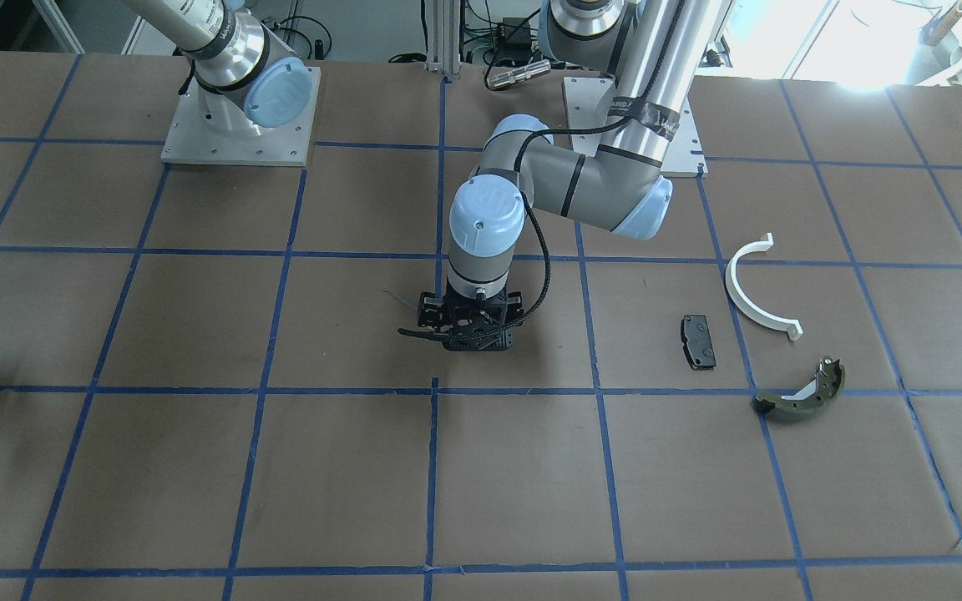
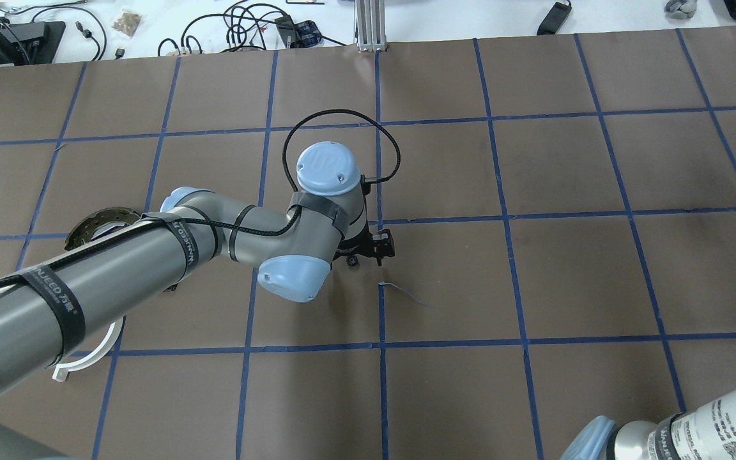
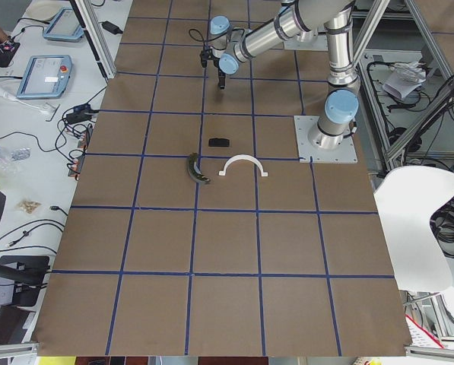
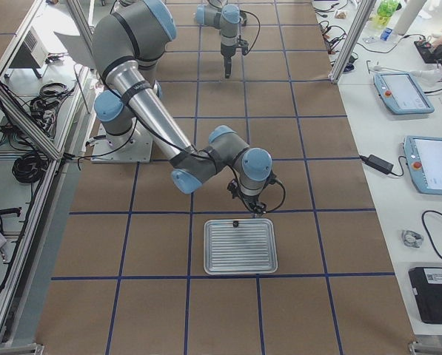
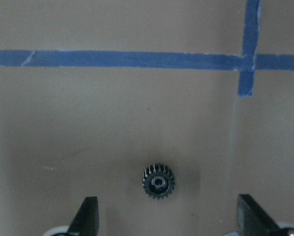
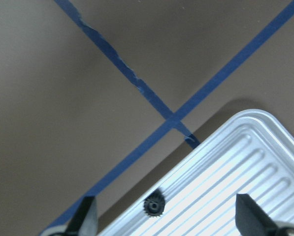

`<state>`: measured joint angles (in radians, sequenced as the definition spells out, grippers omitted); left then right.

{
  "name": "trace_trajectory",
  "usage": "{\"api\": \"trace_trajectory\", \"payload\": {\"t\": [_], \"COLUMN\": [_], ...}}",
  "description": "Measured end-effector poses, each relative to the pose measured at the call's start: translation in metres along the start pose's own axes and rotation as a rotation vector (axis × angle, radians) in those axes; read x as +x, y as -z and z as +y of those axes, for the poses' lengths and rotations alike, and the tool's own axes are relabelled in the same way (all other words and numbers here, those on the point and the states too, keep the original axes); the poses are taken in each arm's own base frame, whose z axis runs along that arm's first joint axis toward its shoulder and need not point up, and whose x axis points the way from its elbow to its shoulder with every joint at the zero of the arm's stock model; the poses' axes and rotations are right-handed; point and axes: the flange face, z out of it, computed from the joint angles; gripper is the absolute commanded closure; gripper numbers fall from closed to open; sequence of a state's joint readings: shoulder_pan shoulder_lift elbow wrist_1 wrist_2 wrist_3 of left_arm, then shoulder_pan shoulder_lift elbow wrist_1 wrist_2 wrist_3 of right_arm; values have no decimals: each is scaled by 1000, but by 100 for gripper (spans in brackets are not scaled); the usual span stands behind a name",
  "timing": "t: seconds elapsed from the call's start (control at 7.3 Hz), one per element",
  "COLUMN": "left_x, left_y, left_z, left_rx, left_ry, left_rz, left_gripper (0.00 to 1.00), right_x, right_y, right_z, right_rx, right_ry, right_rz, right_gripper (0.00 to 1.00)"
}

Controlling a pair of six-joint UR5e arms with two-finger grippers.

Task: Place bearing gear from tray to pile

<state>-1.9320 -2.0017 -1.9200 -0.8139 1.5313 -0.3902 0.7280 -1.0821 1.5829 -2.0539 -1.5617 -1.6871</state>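
A small black bearing gear (image 5: 158, 181) lies on the brown table paper, between the fingertips of my open left gripper (image 5: 169, 219), which hangs over the table's middle (image 1: 468, 340). A second black gear (image 6: 153, 206) sits at the edge of the ribbed metal tray (image 6: 235, 182), under my open, empty right gripper (image 6: 167, 219). The pile lies apart from the left gripper: a white half-ring (image 1: 752, 292), a black pad (image 1: 698, 340) and an olive brake shoe (image 1: 802, 392).
Blue tape lines grid the brown paper. The tray (image 4: 240, 246) lies near the table's right end. The left arm's upper link (image 2: 87, 294) hangs over the pile in the overhead view. A torn tape strip (image 2: 400, 291) lies near the left gripper.
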Motion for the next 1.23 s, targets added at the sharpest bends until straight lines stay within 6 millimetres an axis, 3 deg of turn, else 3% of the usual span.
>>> {"api": "trace_trajectory", "payload": {"t": [0.14,0.27,0.41,0.69,0.82,1.23], "left_x": [0,1,1,1,1,2], "left_y": [-2,-3,-4,-4,-3,6], "left_z": [-1,-2,-3,-4,-4,-6], "left_rx": [5,10,14,26,31,49], "left_ry": [-2,-3,-8,-18,-21,-26], "left_rz": [0,1,1,3,4,10], "left_gripper": [16,22,35,86,100,100], "right_x": [23,38,43,36,27,1], "right_y": [-10,-17,-25,-40,-47,-47], "right_z": [11,21,27,29,28,26], "right_rx": [-5,-11,-17,-14,-16,-31], "right_ry": [74,151,204,258,288,411], "right_rz": [16,19,8,-32,-53,-53], "right_gripper": [0,0,0,0,0,11]}}
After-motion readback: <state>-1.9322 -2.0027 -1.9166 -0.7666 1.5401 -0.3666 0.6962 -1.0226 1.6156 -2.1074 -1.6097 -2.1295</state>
